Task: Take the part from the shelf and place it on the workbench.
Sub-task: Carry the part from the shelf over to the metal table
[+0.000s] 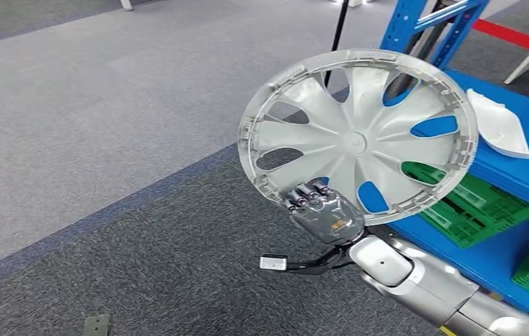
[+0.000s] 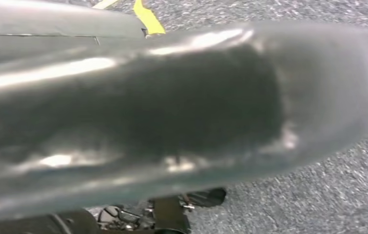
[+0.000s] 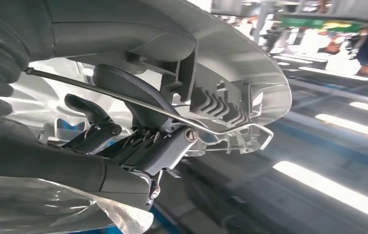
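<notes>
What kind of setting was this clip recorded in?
Probably a workshop or parts-storage area: a blue metal shelf holding green crates and a white part, with the right hand holding a wheel cover over grey carpet.

Silver arm (image 1: 422, 280); grey robot hand (image 1: 321, 210), black cable.

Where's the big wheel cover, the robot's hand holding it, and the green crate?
wheel cover (image 1: 354, 142), head view, on its round center hub.
right hand (image 1: 322, 208), head view, on the back of the hand.
green crate (image 1: 473, 207), head view, on its slatted top.
</notes>
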You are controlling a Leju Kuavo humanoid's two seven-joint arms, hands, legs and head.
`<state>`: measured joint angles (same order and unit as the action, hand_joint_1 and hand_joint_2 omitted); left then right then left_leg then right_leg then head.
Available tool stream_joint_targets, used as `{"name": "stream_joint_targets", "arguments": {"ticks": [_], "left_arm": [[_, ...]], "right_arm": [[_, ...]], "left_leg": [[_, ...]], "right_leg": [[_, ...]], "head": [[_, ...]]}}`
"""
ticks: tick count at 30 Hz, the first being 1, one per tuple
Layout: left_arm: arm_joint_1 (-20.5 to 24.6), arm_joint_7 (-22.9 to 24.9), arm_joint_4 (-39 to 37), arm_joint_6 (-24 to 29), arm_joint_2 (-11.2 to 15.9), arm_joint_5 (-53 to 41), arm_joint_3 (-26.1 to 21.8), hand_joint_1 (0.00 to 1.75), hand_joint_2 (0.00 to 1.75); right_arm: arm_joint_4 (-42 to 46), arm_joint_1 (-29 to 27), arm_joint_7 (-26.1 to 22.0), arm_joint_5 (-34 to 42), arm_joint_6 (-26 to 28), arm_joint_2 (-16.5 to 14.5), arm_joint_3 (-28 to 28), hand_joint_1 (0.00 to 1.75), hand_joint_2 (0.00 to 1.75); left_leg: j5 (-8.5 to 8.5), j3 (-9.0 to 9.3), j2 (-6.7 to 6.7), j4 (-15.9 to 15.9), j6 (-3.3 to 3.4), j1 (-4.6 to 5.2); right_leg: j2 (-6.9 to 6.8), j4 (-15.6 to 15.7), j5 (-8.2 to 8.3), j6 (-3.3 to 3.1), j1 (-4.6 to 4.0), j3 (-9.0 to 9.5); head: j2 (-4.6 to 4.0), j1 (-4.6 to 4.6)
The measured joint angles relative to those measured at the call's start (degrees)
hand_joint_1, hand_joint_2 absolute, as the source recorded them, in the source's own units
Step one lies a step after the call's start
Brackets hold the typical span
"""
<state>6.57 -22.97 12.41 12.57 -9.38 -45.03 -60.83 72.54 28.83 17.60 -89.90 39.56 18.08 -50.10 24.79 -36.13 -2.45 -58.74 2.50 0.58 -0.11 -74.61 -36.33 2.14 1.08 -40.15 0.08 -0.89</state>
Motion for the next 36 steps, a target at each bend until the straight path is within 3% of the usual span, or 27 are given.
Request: {"name": "stream_joint_targets", "arguments": {"ticks": [1,2,4,6,8,9,11,13,15,16,17,19,21,22,24,26,28,30,31,32,33,35,36], "left_arm": [[-0.1,-0.1,0.0,-0.2,0.0,0.0,0.0,0.00,0.00],[-0.1,-0.2,0.0,-0.3,0.0,-0.1,0.0,0.00,0.00],[-0.1,-0.5,0.0,-0.5,0.0,-0.3,0.0,0.00,0.00],[0.0,-0.9,0.0,-0.6,0.0,-0.3,0.0,0.00,0.00],[-0.2,-1.0,0.0,-0.6,0.1,-0.4,0.0,0.00,0.00],[-0.3,-1.0,0.0,-0.5,0.1,-0.5,0.0,0.00,0.00],[-0.3,-0.9,0.0,-0.2,0.1,-0.7,0.0,0.00,0.00],[-0.1,-0.5,0.0,0.1,0.1,-0.8,0.0,0.00,0.00],[-0.2,-0.1,0.0,0.2,0.1,-0.8,0.0,0.00,0.00],[-0.2,0.0,0.0,0.3,0.1,-0.8,0.0,0.00,0.00],[-0.3,0.1,0.0,0.4,0.1,-0.8,0.0,0.00,0.00],[-0.3,0.1,0.0,0.5,0.1,-0.8,0.0,0.00,0.00],[-0.2,0.1,0.0,0.6,0.0,-0.8,0.0,0.00,0.00],[-0.2,0.1,0.0,0.5,0.0,-0.8,0.0,0.00,0.00],[-0.4,0.1,0.0,0.1,0.1,-0.7,0.0,0.00,0.00],[-0.3,0.1,0.0,-0.5,0.2,-0.5,0.0,0.00,0.00],[-0.1,0.0,0.0,-0.8,0.1,-0.5,0.0,0.00,0.00],[0.1,0.0,0.0,-1.0,0.0,-0.6,0.0,0.00,0.00],[0.1,0.0,0.0,-1.1,0.0,-0.6,0.0,0.00,0.00],[0.0,0.0,0.0,-1.1,0.0,-0.6,0.0,0.00,0.00],[0.0,0.0,0.0,-1.1,0.0,-0.6,0.0,0.00,0.00],[0.0,0.0,0.0,-1.2,0.0,-0.7,0.0,0.00,0.00],[0.0,0.0,0.0,-1.2,0.0,-0.7,0.0,0.00,0.00]], "right_arm": [[-0.3,0.1,0.2,0.0,0.0,0.0,-0.3,1.75,1.75],[-0.5,0.2,0.4,0.0,0.0,0.0,-0.6,1.75,1.75],[-0.8,0.5,0.7,0.1,0.0,0.0,-1.1,1.75,1.75],[-1.2,0.9,0.8,0.1,0.0,-0.2,-1.6,1.75,1.75],[-1.5,1.3,0.7,0.0,0.0,-0.6,-2.2,1.75,1.75],[-1.6,1.6,0.7,0.0,0.0,-0.8,-2.5,1.75,1.75],[-2.0,2.1,0.6,0.1,0.0,-1.3,-2.9,1.75,1.75],[-2.3,2.4,0.3,0.1,0.0,-1.6,-3.0,1.75,1.75],[-2.7,2.5,0.0,0.1,0.0,-1.9,-3.2,1.75,1.75],[-2.9,2.5,-0.1,0.0,0.0,-2.0,-3.3,1.75,1.75],[-3.0,2.5,-0.2,0.0,0.0,-2.2,-3.4,1.75,1.75],[-3.2,2.7,-0.3,0.1,0.0,-2.4,-3.5,1.75,1.75],[-3.5,3.1,-0.2,0.1,0.0,-2.4,-3.5,1.75,1.75],[-3.6,3.2,-0.2,0.1,0.0,-2.5,-3.5,1.75,1.75],[-3.8,3.4,-0.5,0.1,0.0,-2.8,-3.5,1.75,1.75],[-4.0,3.6,-0.9,0.1,0.0,-3.2,-3.5,1.75,1.75],[-4.4,3.9,-1.5,0.1,0.0,-3.4,-3.5,1.75,1.75],[-4.9,3.9,-2.5,0.1,0.0,-3.7,-3.7,1.75,1.75],[-5.2,3.9,-3.1,0.0,0.0,-3.9,-3.7,1.75,1.75],[-5.5,4.0,-3.7,0.1,0.0,-4.1,-3.7,1.75,1.75],[-5.8,4.2,-4.1,0.1,0.0,-4.4,-3.6,1.75,1.75],[-6.4,4.8,-4.7,0.1,0.0,-4.9,-3.4,1.75,1.75],[-6.6,5.2,-4.9,0.1,0.0,-5.2,-3.3,1.75,1.75]], "left_leg": [[0.00,0.02,-0.93,-0.1,0.00,0.06],[0.00,0.03,-1.80,-0.2,-0.01,0.09],[0.06,-0.18,-3.28,-0.6,-0.22,0.08],[-0.07,-0.74,-4.50,-0.8,-0.83,-0.13],[-0.36,-1.10,-5.63,-0.7,-1.56,-0.37],[-0.22,-1.20,-5.21,-0.9,-1.84,-0.34],[1.59,-2.41,-2.26,-3.7,-2.48,-0.18],[5.06,-5.58,0.92,-10.7,-3.14,-0.38],[6.72,-8.12,1.71,-16.1,-3.60,-0.84],[6.03,-8.03,1.88,-15.9,-3.75,-1.03],[4.46,-6.90,2.21,-13.7,-3.83,-1.18],[1.05,-3.12,4.54,-6.1,-3.80,-0.98],[-0.15,-0.94,6.51,-1.4,-3.15,-0.49],[0.09,-0.82,6.58,-0.9,-2.74,-0.20],[0.04,-0.81,5.24,-0.7,-1.85,-0.16],[-0.04,-0.58,3.99,-0.4,-1.03,-0.31],[-0.02,-0.49,2.63,-0.4,-0.41,-0.37],[0.05,-0.46,1.05,-0.4,-0.11,-0.24],[0.07,-0.43,0.19,-0.4,-0.07,-0.19],[0.07,-0.37,-0.71,-0.4,-0.07,-0.16],[0.08,-0.31,-1.56,-0.5,-0.11,-0.16],[0.16,-0.41,-3.02,-0.8,-0.32,-0.14],[0.13,-0.63,-3.60,-0.9,-0.58,-0.18]], "right_leg": [[0.15,1.0,1.46,-0.16,-0.03,0.02],[0.57,4.0,3.74,-0.37,-0.04,1.04],[3.02,11.3,7.29,-0.77,0.12,4.20],[4.79,14.8,8.00,-0.91,0.14,5.97],[4.01,15.3,7.96,-1.08,0.04,6.32],[3.37,15.5,8.09,-1.33,0.07,6.52],[1.87,16.1,8.29,-1.98,0.20,6.99],[0.19,16.2,8.18,-2.35,0.06,7.26],[-1.52,16.2,7.99,-2.39,0.00,7.40],[-2.30,16.2,7.88,-2.33,0.00,7.47],[-3.03,16.2,7.75,-2.22,0.00,7.61],[-4.41,16.2,7.36,-1.77,-0.15,7.98],[-5.67,16.1,6.94,-1.20,-0.50,8.29],[-6.28,16.2,6.78,-0.93,-0.64,8.42],[-7.01,16.2,6.37,-0.37,-0.44,8.68],[-4.66,14.3,4.85,0.06,-0.08,7.85],[-1.28,7.5,1.62,0.02,0.02,4.45],[-0.20,0.0,-0.90,-0.17,-0.07,0.22],[-0.06,-1.3,-0.65,-0.33,-0.14,-0.87],[0.11,-0.3,0.87,-0.56,-0.19,-0.84],[0.55,2.9,3.25,-0.83,-0.24,0.20],[2.83,10.8,7.42,-1.23,-0.16,3.52],[3.89,13.4,8.27,-1.25,-0.11,4.74]], "head": [[0.00,-0.01],[0.01,-0.01],[0.01,-0.01],[0.01,-0.05],[0.01,-0.08],[0.01,-0.08],[0.01,-0.31],[0.01,-0.50],[0.01,-0.52],[0.01,-0.52],[0.01,-0.54],[0.00,-0.55],[0.00,-0.50],[-0.01,-0.46],[0.00,-0.41],[0.00,-0.31],[0.00,-0.03],[0.00,0.09],[0.00,0.10],[0.00,0.09],[0.00,0.09],[0.00,0.06],[0.00,0.04]]}}
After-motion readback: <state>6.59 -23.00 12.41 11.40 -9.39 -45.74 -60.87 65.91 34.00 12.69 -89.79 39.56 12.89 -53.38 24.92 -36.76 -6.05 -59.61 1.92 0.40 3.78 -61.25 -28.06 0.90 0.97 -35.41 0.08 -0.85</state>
